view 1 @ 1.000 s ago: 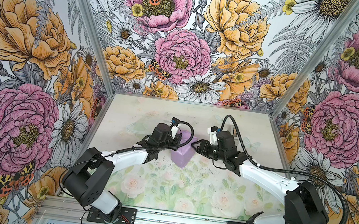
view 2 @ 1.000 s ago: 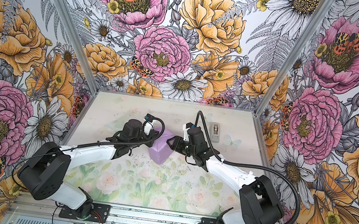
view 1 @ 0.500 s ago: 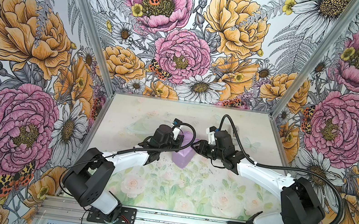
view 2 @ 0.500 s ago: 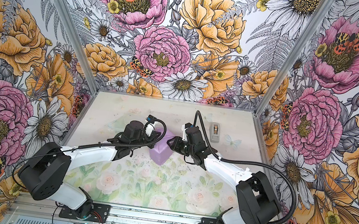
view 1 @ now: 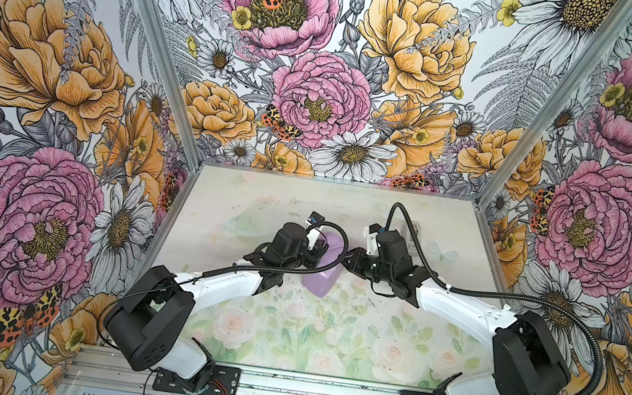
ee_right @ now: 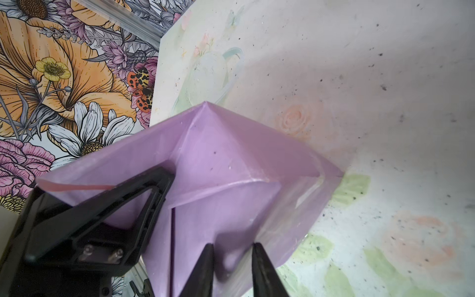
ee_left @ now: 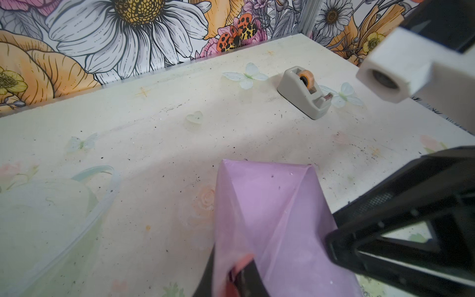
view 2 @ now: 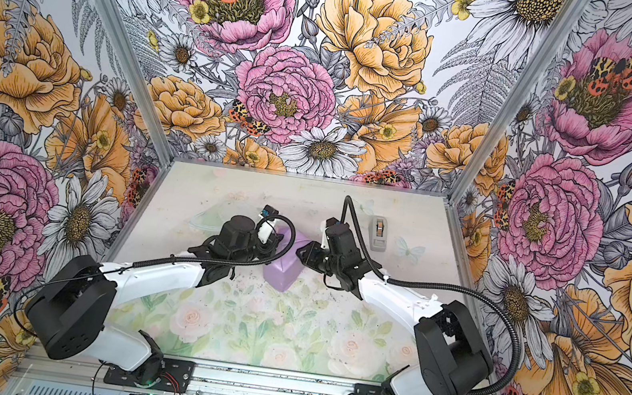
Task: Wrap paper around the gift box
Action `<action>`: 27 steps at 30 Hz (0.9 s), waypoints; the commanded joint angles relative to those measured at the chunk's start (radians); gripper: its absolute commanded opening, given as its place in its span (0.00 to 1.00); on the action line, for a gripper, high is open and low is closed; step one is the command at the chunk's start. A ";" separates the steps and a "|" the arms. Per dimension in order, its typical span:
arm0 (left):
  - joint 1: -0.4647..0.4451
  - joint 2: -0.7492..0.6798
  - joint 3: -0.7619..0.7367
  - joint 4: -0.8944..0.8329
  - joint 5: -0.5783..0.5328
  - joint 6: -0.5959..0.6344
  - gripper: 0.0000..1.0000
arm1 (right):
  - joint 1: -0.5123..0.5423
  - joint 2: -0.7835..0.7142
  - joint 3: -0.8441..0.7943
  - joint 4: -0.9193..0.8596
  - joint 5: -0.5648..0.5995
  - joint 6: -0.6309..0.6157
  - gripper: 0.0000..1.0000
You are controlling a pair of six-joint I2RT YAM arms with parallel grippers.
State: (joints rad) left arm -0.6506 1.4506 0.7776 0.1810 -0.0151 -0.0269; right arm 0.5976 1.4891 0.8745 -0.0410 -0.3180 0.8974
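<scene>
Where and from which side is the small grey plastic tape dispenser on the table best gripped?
I would grip the grey plastic tape dispenser across its two flat long sides, at the taller end holding the orange roll, coming down from above. The body is narrow there; the other end slopes to the cutter.

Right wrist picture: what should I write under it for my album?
Lilac paper folded into a parcel on the flowery table, left gripper pinching a flap, right gripper partly closed at its side.
</scene>
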 commanded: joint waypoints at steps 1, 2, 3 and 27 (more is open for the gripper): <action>-0.011 -0.032 0.001 0.000 -0.027 0.025 0.10 | 0.007 0.020 0.020 -0.007 0.026 -0.008 0.26; -0.011 -0.030 0.001 -0.001 -0.027 0.025 0.12 | 0.008 0.019 0.022 -0.007 0.028 -0.008 0.27; -0.013 -0.029 0.003 -0.004 -0.026 0.027 0.12 | 0.008 0.020 0.022 -0.007 0.028 -0.008 0.26; -0.037 0.029 0.017 -0.020 0.137 0.053 0.22 | 0.016 0.026 0.030 0.007 0.025 -0.004 0.27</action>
State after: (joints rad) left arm -0.6750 1.4647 0.7780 0.1722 0.0456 0.0196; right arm 0.6056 1.5013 0.8856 -0.0372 -0.3134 0.8978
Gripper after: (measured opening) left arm 0.208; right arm 0.271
